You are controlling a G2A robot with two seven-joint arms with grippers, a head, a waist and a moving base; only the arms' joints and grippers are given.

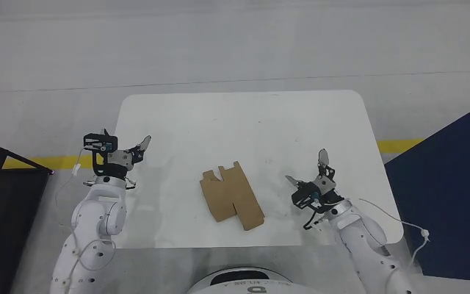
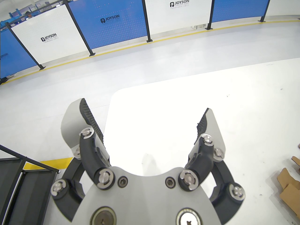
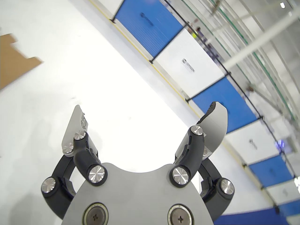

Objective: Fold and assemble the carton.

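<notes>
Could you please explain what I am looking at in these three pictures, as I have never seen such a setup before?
This is a two-armed robot working at a white table with rounded corners. The top picture looks down from a camera above its arms. The other two come from a camera on each wrist, so each shows that arm's own two-fingered metal claw up close. On the table, between the arms, lies a flat brown cardboard carton, not yet assembled. The left gripper and the right gripper are both open and hold nothing. Neither touches the carton.
</notes>
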